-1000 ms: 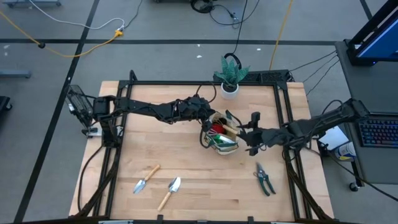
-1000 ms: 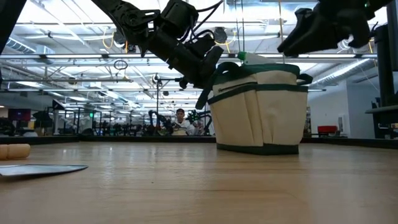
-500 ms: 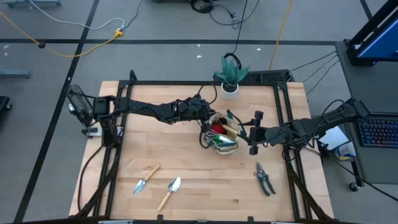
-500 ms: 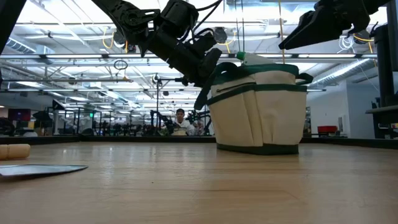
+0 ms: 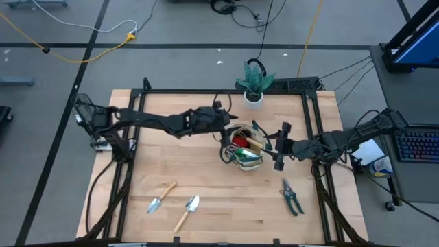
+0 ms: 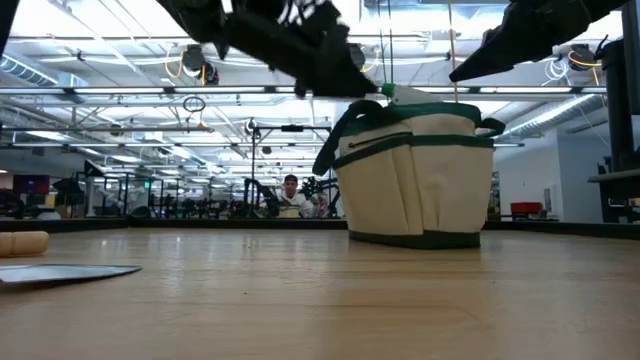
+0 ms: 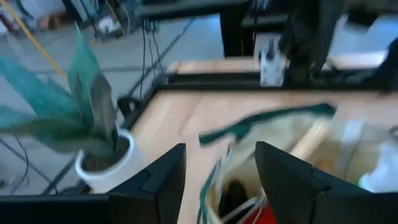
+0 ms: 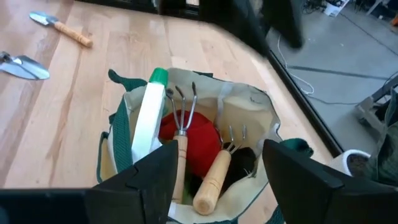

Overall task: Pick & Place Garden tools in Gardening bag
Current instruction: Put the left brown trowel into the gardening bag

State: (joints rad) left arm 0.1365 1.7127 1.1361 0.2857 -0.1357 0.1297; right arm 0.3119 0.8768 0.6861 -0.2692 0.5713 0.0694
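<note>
Now both spread: left gripper [image 5: 230, 122], right gripper [image 5: 278, 146], flanking gardening bag [image 5: 244, 147], holding nothing.

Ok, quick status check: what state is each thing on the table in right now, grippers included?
Gardening bag: upright, open-topped, holding tools.
Hand rakes: two, standing in the bag, tines up.
Red piece: inside the bag.
Two trowels: lying flat on the table, not yet bagged.
Pruning shears: lying on the table.
Left gripper: open, empty, above the bag's rim.
Right gripper: open, empty, beside the bag.
Plant pot: upright.
</note>
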